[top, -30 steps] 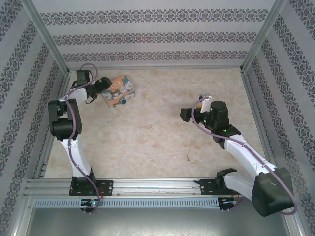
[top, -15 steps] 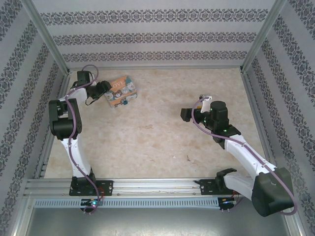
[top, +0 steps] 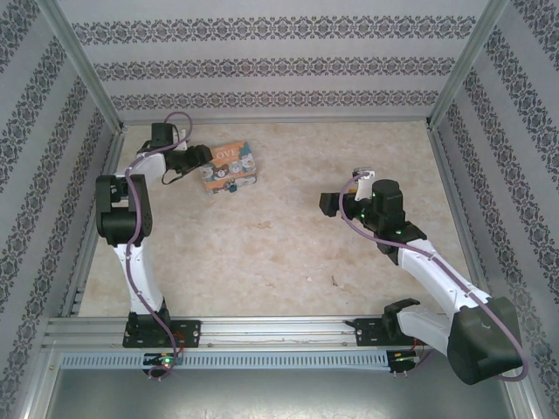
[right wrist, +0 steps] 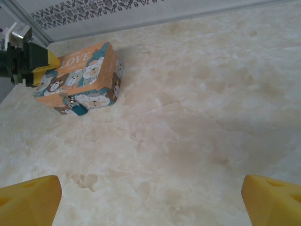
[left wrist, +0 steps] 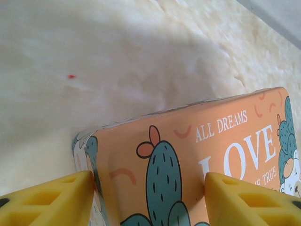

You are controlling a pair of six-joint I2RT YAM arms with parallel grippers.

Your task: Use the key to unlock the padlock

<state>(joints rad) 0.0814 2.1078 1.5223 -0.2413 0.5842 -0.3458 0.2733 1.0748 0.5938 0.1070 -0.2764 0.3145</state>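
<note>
The marbled desk (top: 262, 253) carries the orange "LOVE" tin (top: 231, 165) toward 10 o'clock in the top view. The left hand (left wrist: 146, 178) is closing on the tin's 9 o'clock end, with its yellow fingers (left wrist: 51, 197) set against the corner. The right hand (right wrist: 150, 200) hovers near 3 o'clock, well apart from the tin, spread wide and holding nothing. The tiny blue padlock (right wrist: 79, 109) hangs at the tin's 6 o'clock wall, touching it.

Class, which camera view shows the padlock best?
The right wrist view: the padlock sits at the front wall of the tin, blue body and silvery shackle distinguishable. In the top external view it is a dark speck at the tin's near edge.
</note>
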